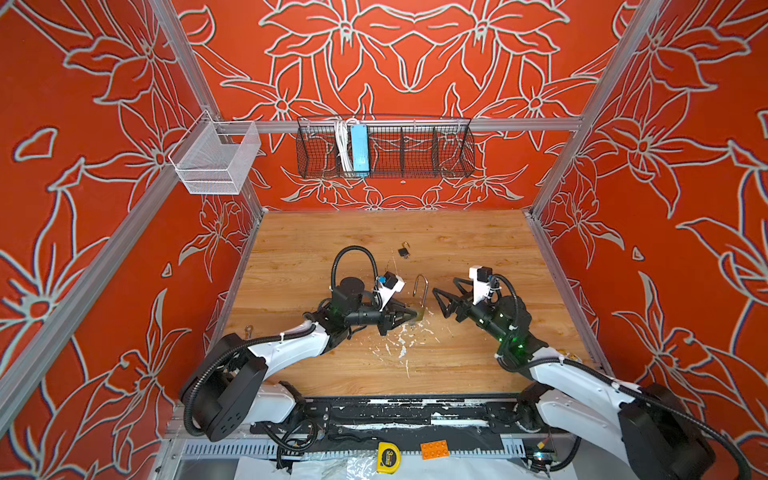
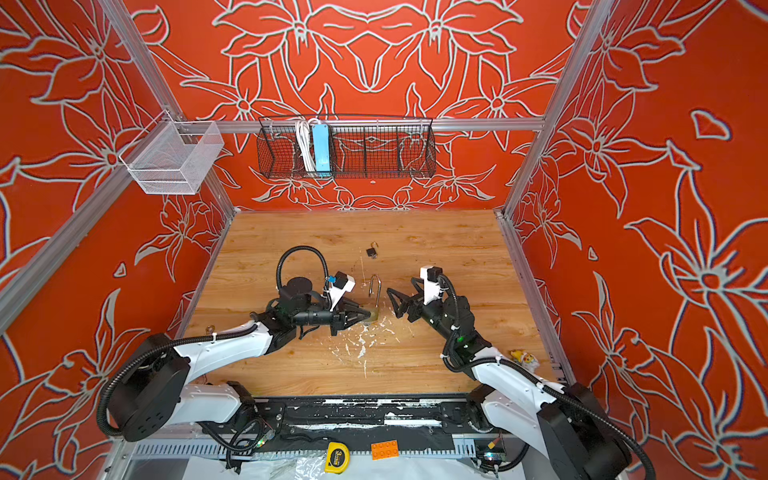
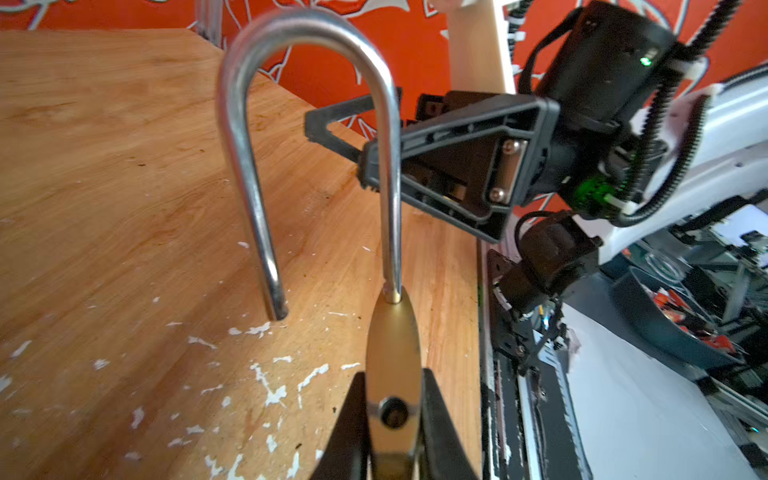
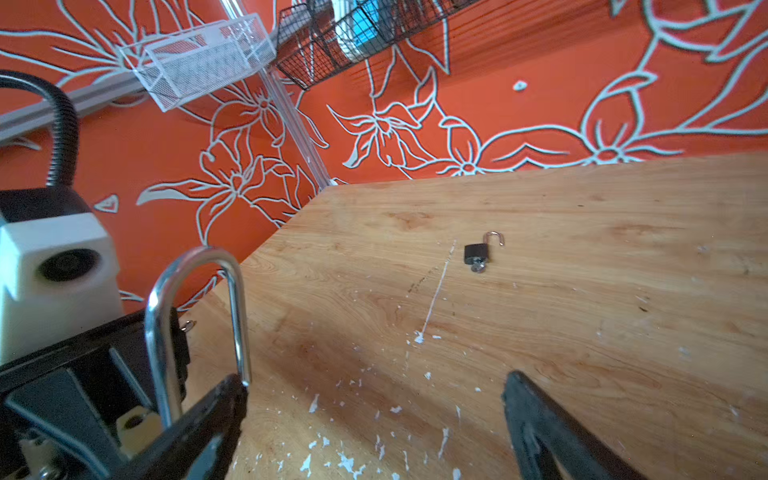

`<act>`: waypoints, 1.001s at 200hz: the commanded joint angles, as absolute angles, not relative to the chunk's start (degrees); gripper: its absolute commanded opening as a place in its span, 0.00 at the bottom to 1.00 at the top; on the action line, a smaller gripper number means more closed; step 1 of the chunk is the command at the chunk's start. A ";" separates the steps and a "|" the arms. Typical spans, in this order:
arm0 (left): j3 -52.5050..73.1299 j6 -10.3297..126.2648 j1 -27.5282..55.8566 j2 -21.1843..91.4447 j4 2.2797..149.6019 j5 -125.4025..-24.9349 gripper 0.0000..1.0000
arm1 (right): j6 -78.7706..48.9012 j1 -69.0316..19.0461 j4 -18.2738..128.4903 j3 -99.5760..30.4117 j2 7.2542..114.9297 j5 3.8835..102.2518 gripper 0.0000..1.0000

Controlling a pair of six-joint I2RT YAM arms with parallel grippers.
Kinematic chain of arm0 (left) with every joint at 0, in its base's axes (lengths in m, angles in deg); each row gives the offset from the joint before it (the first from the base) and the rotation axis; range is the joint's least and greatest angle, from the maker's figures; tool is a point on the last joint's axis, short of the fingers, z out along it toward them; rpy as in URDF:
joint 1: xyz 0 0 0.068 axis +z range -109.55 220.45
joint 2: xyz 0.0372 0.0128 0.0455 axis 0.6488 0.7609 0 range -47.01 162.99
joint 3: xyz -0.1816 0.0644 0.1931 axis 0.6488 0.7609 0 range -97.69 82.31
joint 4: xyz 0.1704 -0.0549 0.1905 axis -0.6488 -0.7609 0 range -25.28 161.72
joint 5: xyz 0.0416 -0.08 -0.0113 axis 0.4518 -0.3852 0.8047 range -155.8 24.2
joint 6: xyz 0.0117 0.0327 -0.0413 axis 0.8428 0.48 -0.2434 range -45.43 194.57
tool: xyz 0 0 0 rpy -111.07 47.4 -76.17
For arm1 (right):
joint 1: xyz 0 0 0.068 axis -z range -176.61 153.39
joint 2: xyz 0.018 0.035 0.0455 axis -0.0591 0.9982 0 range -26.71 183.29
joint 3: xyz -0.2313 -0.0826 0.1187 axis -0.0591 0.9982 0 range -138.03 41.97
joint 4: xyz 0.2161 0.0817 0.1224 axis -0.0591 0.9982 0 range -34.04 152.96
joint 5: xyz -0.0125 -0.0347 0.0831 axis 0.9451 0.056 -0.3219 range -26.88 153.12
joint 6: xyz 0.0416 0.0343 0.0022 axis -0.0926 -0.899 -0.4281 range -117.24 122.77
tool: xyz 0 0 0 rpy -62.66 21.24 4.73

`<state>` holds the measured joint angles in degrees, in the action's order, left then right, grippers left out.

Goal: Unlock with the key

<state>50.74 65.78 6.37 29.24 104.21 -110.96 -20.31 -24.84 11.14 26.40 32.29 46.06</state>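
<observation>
Jaws of the left gripper (image 1: 415,316) clench the brass padlock (image 3: 392,345), its long steel shackle (image 3: 244,166) sprung open; the right gripper (image 1: 439,302) gapes wide, empty, just beside it above the paint-flecked wooden table (image 1: 332,232), red floral walls (image 1: 519,50) around.

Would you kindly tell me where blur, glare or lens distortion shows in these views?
Left wrist view: the brass padlock is soft, its shackle streaked with glare. Right wrist view: the small black padlock is crisp, the right gripper's fingers blurred. Both top views: frame rails splay from wide-angle distortion.
</observation>
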 commanded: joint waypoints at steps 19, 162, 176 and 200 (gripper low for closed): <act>49.39 64.59 6.54 29.72 114.54 -121.03 0.00 | -22.69 -24.92 1.42 25.89 36.15 33.63 0.98; 45.93 63.88 5.91 31.94 109.69 -120.50 0.00 | -20.75 -25.05 18.67 22.57 35.55 53.21 0.98; 45.37 64.78 5.75 31.07 106.42 -116.80 0.00 | -20.35 -25.09 23.26 21.74 34.61 57.81 0.98; 46.48 65.15 5.58 29.47 106.54 -113.43 0.00 | -20.26 -25.04 28.95 20.81 33.64 63.85 0.97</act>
